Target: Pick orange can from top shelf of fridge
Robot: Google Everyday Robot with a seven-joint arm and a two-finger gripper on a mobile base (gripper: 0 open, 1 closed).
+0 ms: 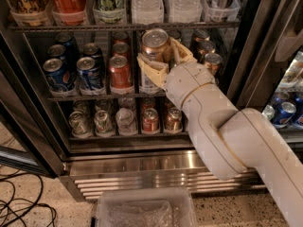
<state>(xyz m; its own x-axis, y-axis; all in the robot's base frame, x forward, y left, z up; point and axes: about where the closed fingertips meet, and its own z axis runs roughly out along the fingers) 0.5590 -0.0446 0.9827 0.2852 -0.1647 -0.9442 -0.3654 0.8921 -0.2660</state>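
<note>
The fridge [142,162] stands open in front of me. A red can [120,73] stands upright on the top shelf [85,97], right of the blue cans. My gripper [160,52] is in front of that shelf's middle, just right of the red can. Its cream fingers [147,69] are shut on a copper-gold can [155,41], held a little tilted with its top towards the camera. The white arm [222,126] hides the cans behind it on the shelf's right side.
Blue cans [57,74] fill the shelf's left. The rack above holds tall cans [70,1] and water bottles [144,1]. More cans [150,119] sit on the lower rack. A clear plastic bin [144,214] lies on the floor, cables [19,207] at left, a door frame [253,46] at right.
</note>
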